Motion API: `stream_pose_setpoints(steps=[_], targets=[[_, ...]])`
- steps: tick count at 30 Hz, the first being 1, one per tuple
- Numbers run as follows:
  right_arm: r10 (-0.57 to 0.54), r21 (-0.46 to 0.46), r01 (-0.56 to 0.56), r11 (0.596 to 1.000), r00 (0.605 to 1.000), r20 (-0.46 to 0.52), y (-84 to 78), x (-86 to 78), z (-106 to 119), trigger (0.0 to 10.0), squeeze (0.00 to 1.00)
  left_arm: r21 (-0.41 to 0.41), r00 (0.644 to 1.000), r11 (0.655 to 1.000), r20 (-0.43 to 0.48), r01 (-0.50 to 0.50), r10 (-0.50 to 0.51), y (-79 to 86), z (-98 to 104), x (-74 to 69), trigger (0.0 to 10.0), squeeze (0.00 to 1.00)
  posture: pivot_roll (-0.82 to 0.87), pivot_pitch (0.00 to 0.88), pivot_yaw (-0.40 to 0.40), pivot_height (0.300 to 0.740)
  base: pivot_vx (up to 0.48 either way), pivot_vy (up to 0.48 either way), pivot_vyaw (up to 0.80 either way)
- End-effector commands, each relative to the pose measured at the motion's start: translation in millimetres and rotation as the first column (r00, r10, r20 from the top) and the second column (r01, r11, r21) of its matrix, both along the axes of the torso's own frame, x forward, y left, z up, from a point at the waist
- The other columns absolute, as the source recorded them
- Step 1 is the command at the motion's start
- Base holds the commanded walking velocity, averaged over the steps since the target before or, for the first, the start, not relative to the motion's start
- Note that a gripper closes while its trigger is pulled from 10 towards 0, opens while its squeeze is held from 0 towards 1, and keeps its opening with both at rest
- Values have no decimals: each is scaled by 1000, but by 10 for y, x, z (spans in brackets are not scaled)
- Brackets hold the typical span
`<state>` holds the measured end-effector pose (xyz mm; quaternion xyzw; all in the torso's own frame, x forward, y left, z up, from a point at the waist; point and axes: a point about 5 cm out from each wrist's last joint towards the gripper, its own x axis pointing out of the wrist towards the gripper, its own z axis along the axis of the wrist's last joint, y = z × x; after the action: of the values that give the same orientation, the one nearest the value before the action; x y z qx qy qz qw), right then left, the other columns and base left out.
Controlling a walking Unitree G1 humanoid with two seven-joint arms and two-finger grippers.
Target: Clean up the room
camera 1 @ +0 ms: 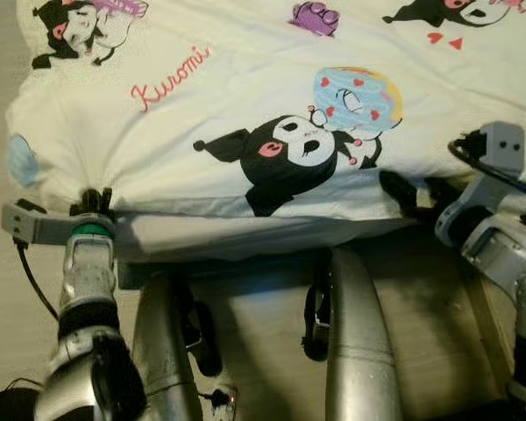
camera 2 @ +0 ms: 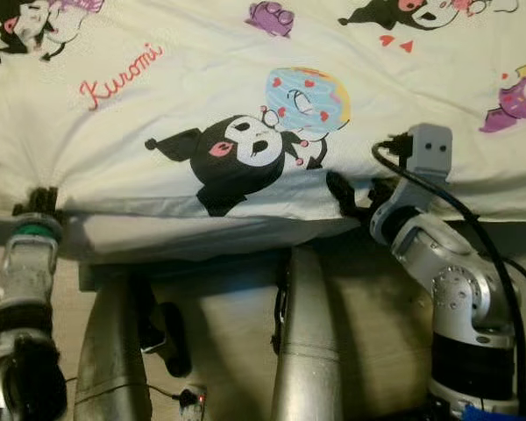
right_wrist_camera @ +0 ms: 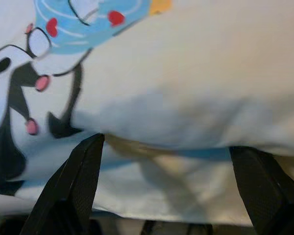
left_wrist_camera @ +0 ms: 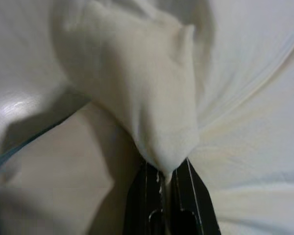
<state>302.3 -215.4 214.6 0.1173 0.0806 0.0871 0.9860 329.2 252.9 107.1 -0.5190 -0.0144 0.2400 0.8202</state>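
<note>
Bed draped in a cream Kuromi quilt (camera 1: 245, 96). Left gripper (camera 1: 95, 200) clenched on its near hem; right gripper (right_wrist_camera: 166, 186) released beneath hem. Straightening seemingly unfinished.

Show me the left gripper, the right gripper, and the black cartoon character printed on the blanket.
left gripper (left_wrist_camera: 167, 172), left wrist view, between its fingertips, pinching a blanket fold.
right gripper (right_wrist_camera: 169, 142), right wrist view, midway between its spread jaws at the blanket edge.
black cartoon character (camera 1: 285, 153), left eye view, on its black hood.

blanket (camera 1: 245, 96): 1 | pincers: 2 — left pincer (camera 1: 95, 202), right pincer (camera 1: 412, 195)
</note>
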Motion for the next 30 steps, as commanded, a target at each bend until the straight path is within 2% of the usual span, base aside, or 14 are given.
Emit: stream_pose_setpoints(steps=[1, 2, 3, 4, 10, 11, 12, 14, 16, 22, 23, 26, 28, 30], targets=[[0, 5, 0, 1000, 1000, -27, 2, -10, -95, 10000, 0, -26, 994, 999, -107, -29, 26, 13, -217, -168, 0, 0, -191, 360, 143, 576, 0, 0, 0], [0, 8, 0, 1000, 1000, -24, 13, 9, -109, 10000, 0, -36, 991, 999, -131, -6, 2, -118, -249, -241, 0, 0, -169, 347, 155, 576, 0, 0, 0], [0, 8, 0, 1000, 1000, -24, 13, 9, -109, 10000, 0, -36, 991, 999, -131, -6, 2, -118, -249, -241, 0, 0, -169, 347, 155, 576, 0, 0, 0], [2, 10, -2, 1000, 1000, -22, 26, 21, -125, 10000, 0, -37, 988, 999, -154, 14, -20, -231, -279, -312, 0, 0, -164, 343, 162, 576, 0, 0, 0], [3, 13, -2, 1000, 1000, -20, 38, 26, -154, 10000, 0, -38, 982, 999, -184, 30, -36, -330, -293, -398, 0, 0, -160, 338, 170, 576, 0, 0, 0], [-2, 15, 2, 1000, 1000, -20, 32, 24, -168, 10000, 0, -11, 987, 999, -154, 35, -36, -305, -180, -377, 0, 0, -152, 335, 173, 576, 0, 0, 0], [-2, 15, 2, 1000, 1000, -20, 32, 24, -168, 10000, 0, -11, 987, 999, -154, 35, -36, -305, -180, -377, 0, 0, -152, 335, 173, 576, 0, 0, 0], [-8, 17, 9, 1000, 1000, -19, 24, 33, -190, 10000, 0, 34, 993, 998, -111, 45, -41, -267, 65, -370, 0, 0, -144, 330, 177, 576, 0, 0, 0], [-10, 18, 10, 1000, 1000, -19, 23, 36, -197, 10000, 0, 59, 994, 997, -99, 46, -40, -241, 147, -383, 0, 0, -144, 328, 179, 576, 0, 0, 0], [-11, 17, 11, 1000, 1000, -15, 22, 41, -202, 10000, 0, 86, 991, 996, -132, 23, -12, -158, 208, -517, 0, 0, -142, 326, 179, 576, 0, 0, 0], [-12, 17, 13, 1000, 1000, -14, 15, 45, -205, 10000, 0, 99, 989, 995, -150, 7, 8, -100, 219, -577, 0, 0, -132, 324, 176, 576, 0, 0, 0], [-12, 17, 13, 1000, 1000, -14, 15, 45, -205, 10000, 0, 99, 989, 995, -150, 7, 8, -100, 219, -577, 0, 0, -132, 324, 176, 576, 0, 0, 0], [-15, 9, 15, 1000, 1000, -12, -1, 68, -210, 10000, 0, 157, 982, 987, -176, -45, 73, 119, 334, -724, 0, 0, -115, 320, 167, 576, 0, 0, 0], [-15, 4, 15, 1000, 1000, -12, -3, 83, -211, 10000, 0, 192, 979, 980, -186, -53, 89, 186, 377, -788, 0, 0, -110, 319, 166, 576, 0, 0, 0]])
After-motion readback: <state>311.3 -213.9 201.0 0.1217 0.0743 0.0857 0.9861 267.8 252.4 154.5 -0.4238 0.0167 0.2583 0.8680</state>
